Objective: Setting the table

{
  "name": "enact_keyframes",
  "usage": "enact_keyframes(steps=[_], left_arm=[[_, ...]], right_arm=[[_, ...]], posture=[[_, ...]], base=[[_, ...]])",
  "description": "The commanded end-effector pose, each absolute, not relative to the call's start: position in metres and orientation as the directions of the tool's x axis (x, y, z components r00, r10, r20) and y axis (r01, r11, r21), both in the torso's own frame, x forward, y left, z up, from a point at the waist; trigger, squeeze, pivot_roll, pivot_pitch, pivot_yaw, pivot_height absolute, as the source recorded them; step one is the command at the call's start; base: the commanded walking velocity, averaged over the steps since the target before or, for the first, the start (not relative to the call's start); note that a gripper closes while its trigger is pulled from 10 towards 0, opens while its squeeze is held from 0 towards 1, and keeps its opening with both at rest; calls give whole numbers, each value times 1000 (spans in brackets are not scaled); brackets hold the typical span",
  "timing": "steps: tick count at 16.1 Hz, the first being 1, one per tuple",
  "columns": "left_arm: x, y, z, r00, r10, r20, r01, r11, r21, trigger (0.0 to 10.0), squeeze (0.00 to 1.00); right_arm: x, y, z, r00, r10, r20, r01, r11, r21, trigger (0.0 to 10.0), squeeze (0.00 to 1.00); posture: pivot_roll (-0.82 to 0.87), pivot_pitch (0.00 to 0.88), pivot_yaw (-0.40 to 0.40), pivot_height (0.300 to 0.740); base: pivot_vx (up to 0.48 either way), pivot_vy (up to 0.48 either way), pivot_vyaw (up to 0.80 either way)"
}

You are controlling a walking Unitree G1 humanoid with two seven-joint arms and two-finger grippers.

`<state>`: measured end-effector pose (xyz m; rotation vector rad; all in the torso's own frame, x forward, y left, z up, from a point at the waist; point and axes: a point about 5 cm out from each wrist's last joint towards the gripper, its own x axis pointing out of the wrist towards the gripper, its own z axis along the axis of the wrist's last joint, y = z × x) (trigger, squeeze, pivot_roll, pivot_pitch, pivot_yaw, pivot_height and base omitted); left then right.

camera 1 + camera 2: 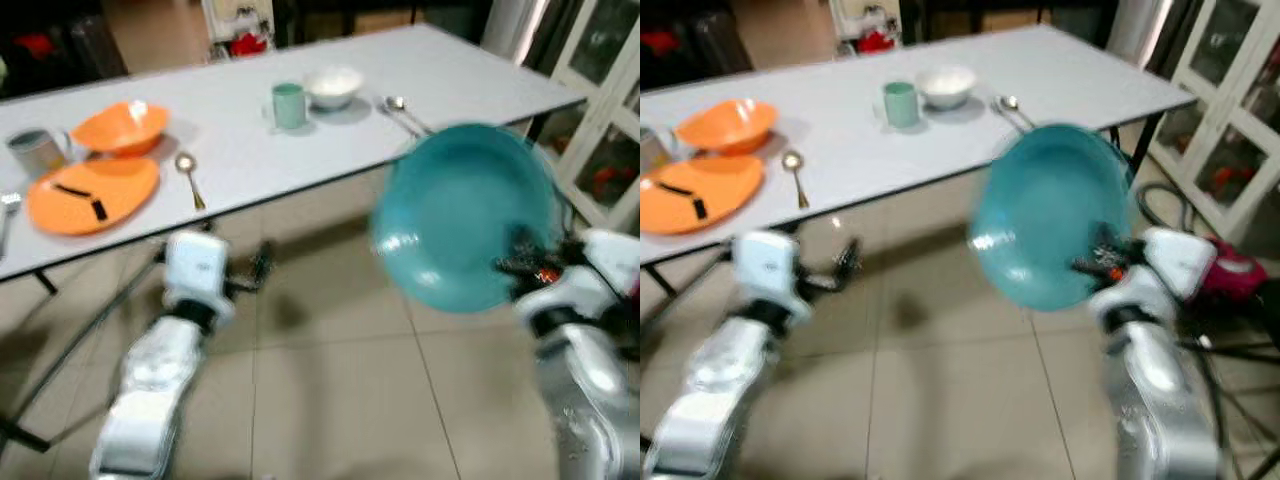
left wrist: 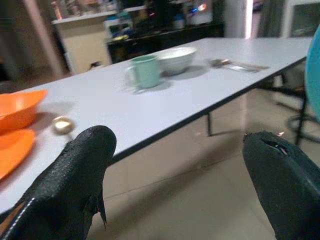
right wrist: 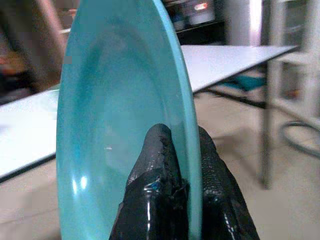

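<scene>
Short of the table [image 1: 250, 150] edge, right gripper [image 3: 180, 150] pinches teal plate [image 1: 465, 215] rim; left gripper [image 2: 180, 170] gapes

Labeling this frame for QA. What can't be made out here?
- The table edge behind the teal plate: the plate, pinched at its rim by the right gripper, covers it in the eye views.
- The dark marks on the orange plate: too blurred to identify.
- The mug and the item at the frame's left edge: cut off, blurred.
- The utensils by the white bowl: too small to count.
</scene>
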<state>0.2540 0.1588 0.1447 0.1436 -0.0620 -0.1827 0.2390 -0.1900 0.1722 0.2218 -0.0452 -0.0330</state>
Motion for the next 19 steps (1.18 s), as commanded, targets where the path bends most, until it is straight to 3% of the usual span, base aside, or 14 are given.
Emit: enact_keyframes(steps=[1, 19], left_arm=[[255, 153, 148, 976, -206, 63, 196, 970, 143, 10000, 0], [257, 148, 148, 971, -229, 62, 219, 966, 139, 10000, 0]], right_arm=[[237, -197, 178, 996, -59, 67, 43, 975, 217, 10000, 0], [240, -191, 179, 999, -13, 48, 1, 970, 242, 10000, 0]], posture=[[-116, 43, 52, 740], [-118, 43, 48, 740]], base=[[334, 0, 0], [363, 0, 0]])
